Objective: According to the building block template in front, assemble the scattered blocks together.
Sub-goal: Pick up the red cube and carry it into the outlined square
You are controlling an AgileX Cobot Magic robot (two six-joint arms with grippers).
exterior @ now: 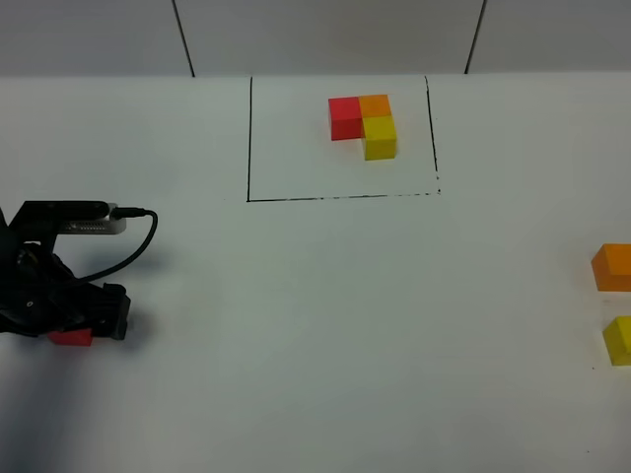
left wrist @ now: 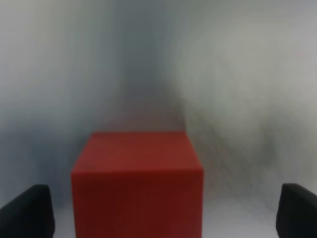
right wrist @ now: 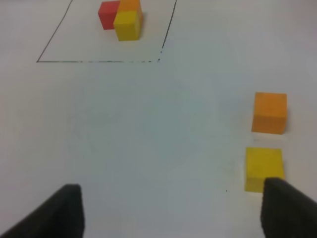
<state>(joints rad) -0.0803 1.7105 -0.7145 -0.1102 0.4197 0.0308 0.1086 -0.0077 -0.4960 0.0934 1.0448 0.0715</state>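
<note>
The building block template (exterior: 362, 124) is an L of red, orange and yellow cubes inside a black drawn frame at the far middle; it also shows in the right wrist view (right wrist: 122, 16). The scattered red cube (exterior: 71, 337) lies at the left. My left gripper (exterior: 81, 321) is low over it and open. In the left wrist view the red cube (left wrist: 137, 183) sits between the fingertips (left wrist: 26, 213), with gaps on both sides. The orange cube (exterior: 613, 267) (right wrist: 270, 112) and yellow cube (exterior: 619, 340) (right wrist: 264, 168) lie apart at the right edge. My right gripper (right wrist: 171, 213) is open and empty, short of them.
The black frame line (exterior: 340, 196) marks off the template's area on the white table (exterior: 335, 325). A black cable (exterior: 138, 236) loops from the left arm's camera mount. A wall with dark seams (exterior: 182, 39) runs behind the table.
</note>
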